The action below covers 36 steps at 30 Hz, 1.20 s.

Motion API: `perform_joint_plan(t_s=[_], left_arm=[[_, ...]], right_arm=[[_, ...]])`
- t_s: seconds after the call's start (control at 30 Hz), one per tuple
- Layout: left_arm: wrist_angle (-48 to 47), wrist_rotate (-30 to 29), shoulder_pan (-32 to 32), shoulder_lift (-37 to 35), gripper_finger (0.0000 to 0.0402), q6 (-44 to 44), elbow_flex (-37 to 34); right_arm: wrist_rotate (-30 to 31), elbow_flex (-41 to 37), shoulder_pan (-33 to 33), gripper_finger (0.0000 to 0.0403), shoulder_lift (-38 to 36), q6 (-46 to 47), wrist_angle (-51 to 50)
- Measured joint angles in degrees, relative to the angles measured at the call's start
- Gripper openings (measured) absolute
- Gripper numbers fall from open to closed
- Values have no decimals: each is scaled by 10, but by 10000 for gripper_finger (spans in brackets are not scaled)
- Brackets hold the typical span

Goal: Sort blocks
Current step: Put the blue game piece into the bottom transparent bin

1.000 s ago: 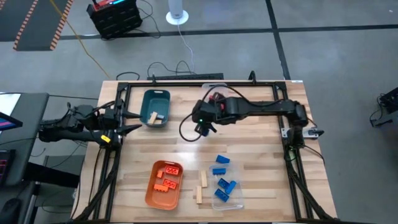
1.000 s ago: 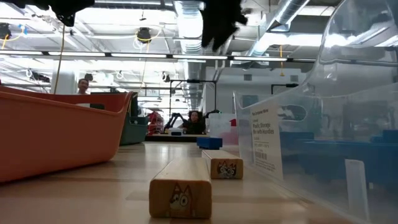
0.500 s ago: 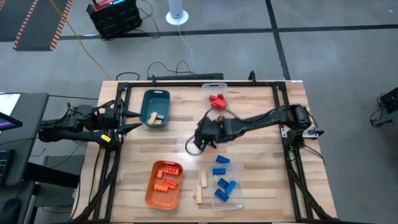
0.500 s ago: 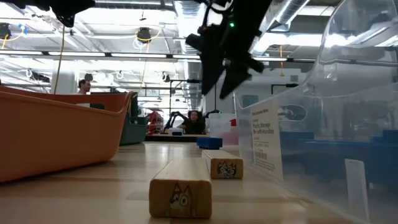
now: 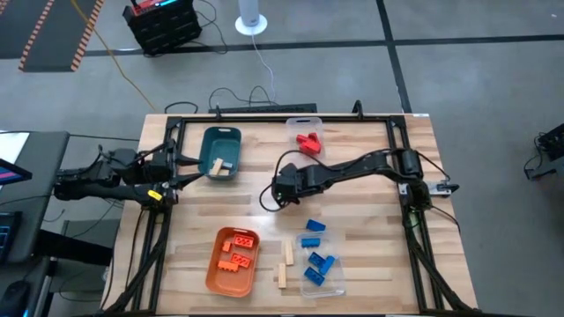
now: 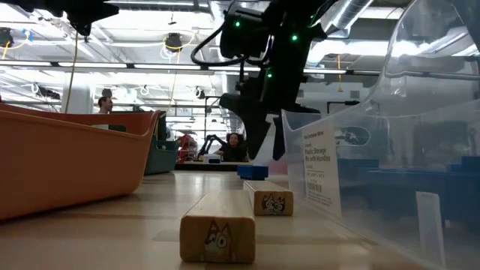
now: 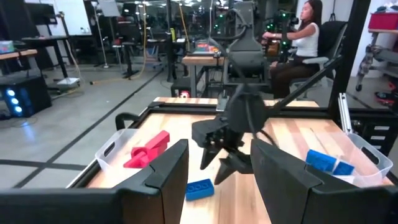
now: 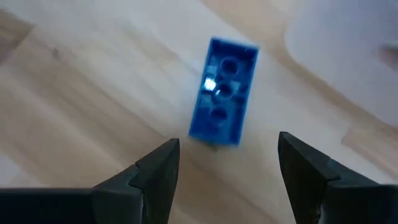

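Plainly wide apart and empty at the right gripper [image 8: 228, 146], poised above the middle of the table [image 5: 370, 238]. Looks straight down on one blue brick [image 8: 224, 93], lying flat and loose on the wood, a little ahead of the fingertips rather than between them. Runs lengthwise away from the gripper, slightly slanted, so presents its two long sides to the fingers. Calls, probably, for a short reach forward and down, with hardly any wrist turn. Sits far nearer this arm than the left gripper [image 5: 185, 179], parted too and empty, at the table's left edge by the teal tray [image 5: 208, 141]. Leaves the clear bin [image 5: 338, 283] of blue bricks close by as the likely goal.
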Motion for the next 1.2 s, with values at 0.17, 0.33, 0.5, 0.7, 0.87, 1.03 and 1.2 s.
perform_joint_plan(t_s=[0.17, 0.33, 0.5, 0.7, 0.87, 1.03, 1.2], left_arm=[[0, -2, 0, 1, 169, 4, 0], [-1, -3, 0, 1, 169, 4, 0], [-2, -3, 0, 1, 169, 5, 0], [-2, -3, 0, 1, 169, 7, 0], [-2, -3, 0, 1, 169, 6, 0], [-2, -3, 0, 1, 169, 6, 0], [-5, -3, 0, 1, 169, 7, 0]], right_arm=[[-13, 2, -13, 249, 8, -20, 58], [-21, 0, -17, 249, 29, -22, 48], [-21, 1, -21, 249, 42, -28, 65], [-22, 0, -18, 244, 52, -31, 64], [-17, 1, -18, 204, 56, -35, 64], [-20, 1, -18, 129, 54, -46, 61], [-35, 6, -14, 65, 43, -72, 23]])
